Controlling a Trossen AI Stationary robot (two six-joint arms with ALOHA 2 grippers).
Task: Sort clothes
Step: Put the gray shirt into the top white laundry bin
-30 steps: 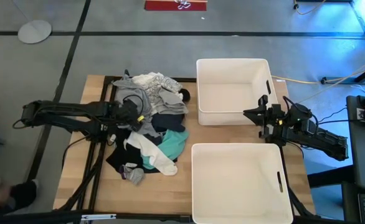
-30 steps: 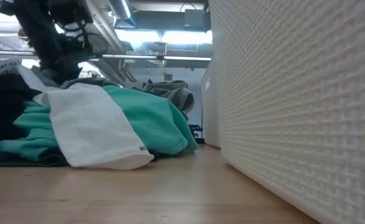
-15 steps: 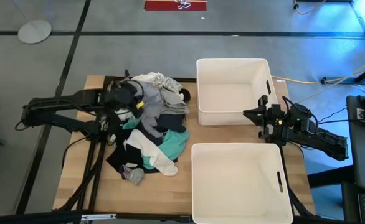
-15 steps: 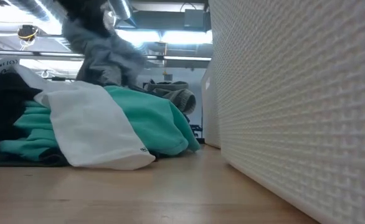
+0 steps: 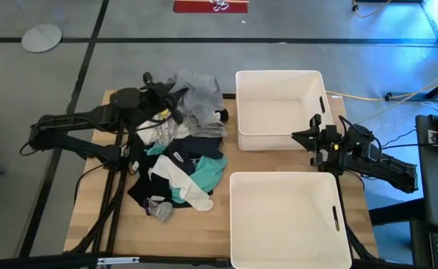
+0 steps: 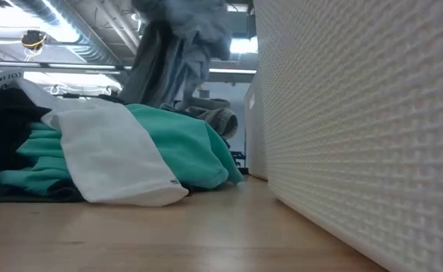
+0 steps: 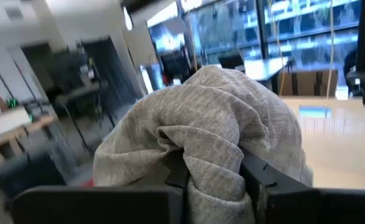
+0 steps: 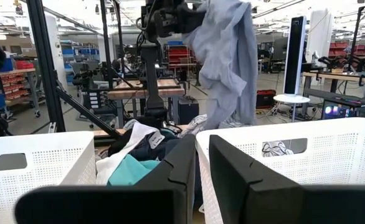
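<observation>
Clothes (image 5: 182, 161) sit heaped centre-left; left gripper (image 5: 170, 104) clamps a grey garment (image 5: 196, 97) aloft near the upper bin (image 5: 279, 78). Trailing fabric could snag the pile. Right gripper (image 5: 314, 142) waits, nearly closed, empty.

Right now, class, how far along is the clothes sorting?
Barely begun: both white bins look empty. In hand: the left gripper holds a light grey garment lifted above the pile. Left: the remaining heap on the table. The right gripper waits between the bins.
</observation>
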